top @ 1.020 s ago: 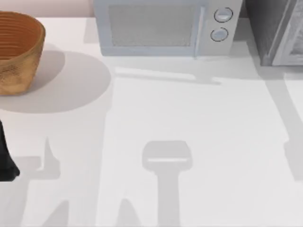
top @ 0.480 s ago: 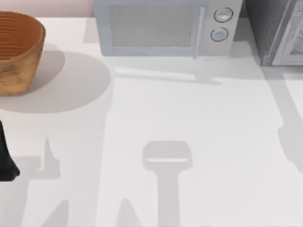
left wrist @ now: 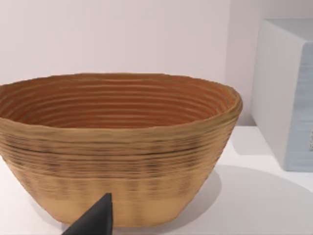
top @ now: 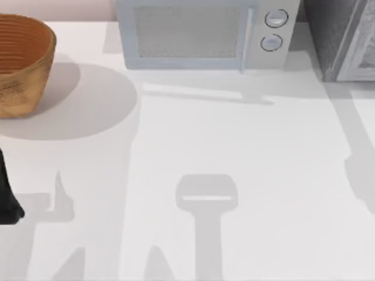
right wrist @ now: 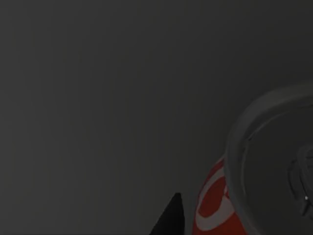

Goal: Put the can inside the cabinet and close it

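Against dim grey walls in our right wrist view, the can (right wrist: 215,205) lies just beside one dark fingertip; we cannot tell how either arm's fingers stand. At the worktop's (top: 234,146) far right stands the cabinet (top: 340,35), beside the microwave (top: 199,32). Our left arm (top: 7,193) sits parked at the left edge, facing the basket (left wrist: 117,147).

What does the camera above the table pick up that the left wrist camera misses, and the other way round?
From above: the microwave's front with its two knobs, the grey cabinet at the table's far right, and the left arm at the left edge. From the left wrist: the basket's ribbed inside wall and a dark tip of the left fingers. Both share the basket, the microwave and the white table.
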